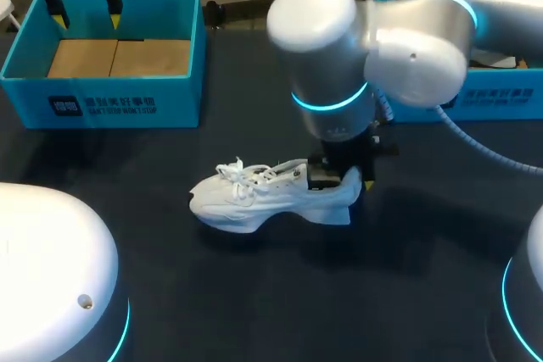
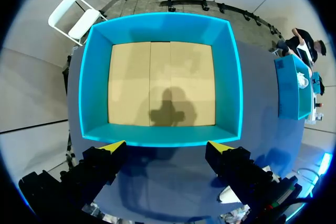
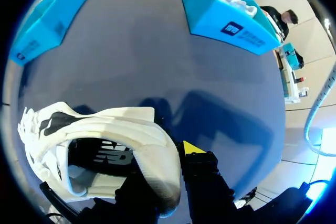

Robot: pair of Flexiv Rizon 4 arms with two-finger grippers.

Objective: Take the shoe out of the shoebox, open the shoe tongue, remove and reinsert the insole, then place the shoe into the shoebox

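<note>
A white shoe (image 1: 254, 197) hangs sole down a little above the middle of the dark table, toe pointing left. My right gripper (image 1: 344, 177) is shut on its heel. In the right wrist view the heel wall of the shoe (image 3: 105, 135) sits between the fingers of the right gripper (image 3: 168, 166), one inside the opening and one outside. The dark insole shows inside. My left gripper (image 1: 86, 16) hangs open over the empty blue shoebox (image 1: 102, 108) at the back left. From the left wrist, the left gripper (image 2: 167, 146) is above the near wall of the shoebox (image 2: 157, 27).
A second blue box (image 1: 501, 95) stands at the back right, also seen as a blue box (image 3: 226, 14) with something white inside. Two white robot bases (image 1: 51, 269) fill the front corners. Bare table lies around the shoe.
</note>
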